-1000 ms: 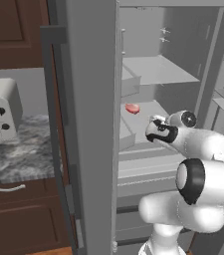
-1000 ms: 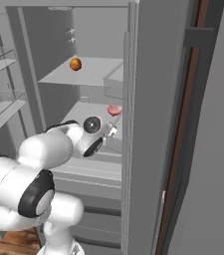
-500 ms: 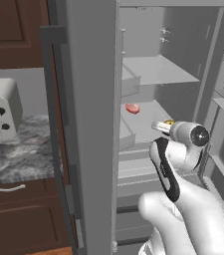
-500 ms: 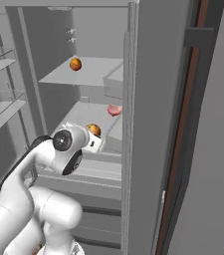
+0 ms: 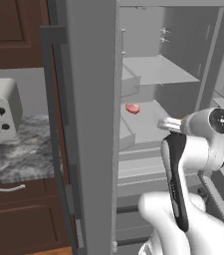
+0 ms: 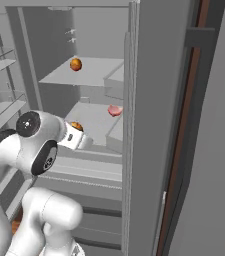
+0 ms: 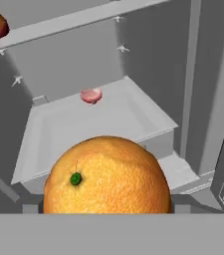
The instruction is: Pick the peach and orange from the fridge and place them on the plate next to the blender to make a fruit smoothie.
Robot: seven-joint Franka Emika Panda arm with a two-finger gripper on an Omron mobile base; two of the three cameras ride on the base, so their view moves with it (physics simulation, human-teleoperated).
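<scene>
One orange (image 7: 107, 175) sits huge at six o'clock in the hand view, green stem dot facing the camera, right up against the gripper (image 6: 75, 139). The fingertips are hidden behind it, so whether the gripper is actually clamped on it I cannot tell. In the right base view the same orange peeks out just past the end of the wrist, in front of the middle shelf of the fridge (image 6: 154, 100).

One peach (image 6: 75, 64) rests on the upper shelf (image 6: 91, 75), toward the back; in the hand view it sits at eleven o'clock, cut off by the frame edge. So that is two round fruits, well apart, one high and one low.

One small pinkish-red item (image 5: 132, 108), too small to identify, lies on the middle shelf (image 5: 146, 119); in the hand view it shows at twelve o'clock above the orange.

The fridge interior is pale grey, with two shelves counted plus drawers below. The door bins (image 6: 4, 100) stand at nine o'clock in the right base view. The fridge door edge with its dark handle (image 5: 58, 124) cuts down the middle of the left base view.

At nine o'clock there, one white microwave (image 5: 1, 109) stands on a grey marbled worktop (image 5: 19, 159), dark wood cabinets (image 5: 19, 214) above and below.
</scene>
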